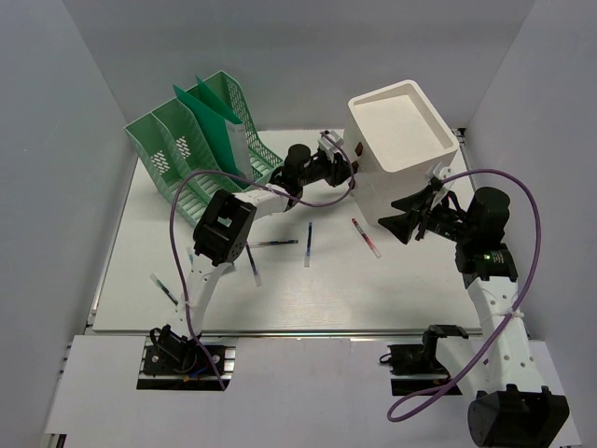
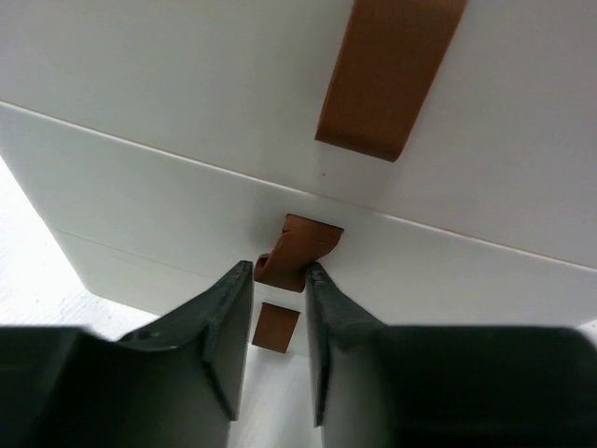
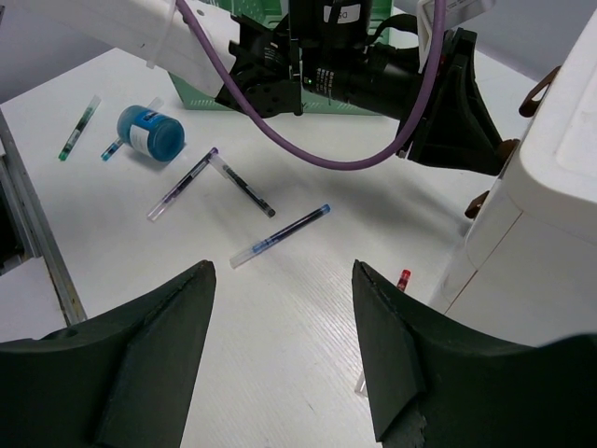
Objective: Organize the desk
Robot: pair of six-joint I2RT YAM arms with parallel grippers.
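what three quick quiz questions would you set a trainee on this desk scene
1. True or false: the right hand is open.
2. What does the left hand grip? A a pen; B the brown tab on the white drawer box; C the green rack.
3. Fill in: the bottle lying on the desk is coloured ___.
Key: 1 true; 2 B; 3 blue.

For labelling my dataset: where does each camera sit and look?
Top: above, behind the bases, looking down at the desk; left arm, right arm show.
Left wrist: close to the box front; own jaws grip a brown tab.
Right wrist: looks over pens toward the left arm; own jaws open.
Shared: top and right wrist both show pens.
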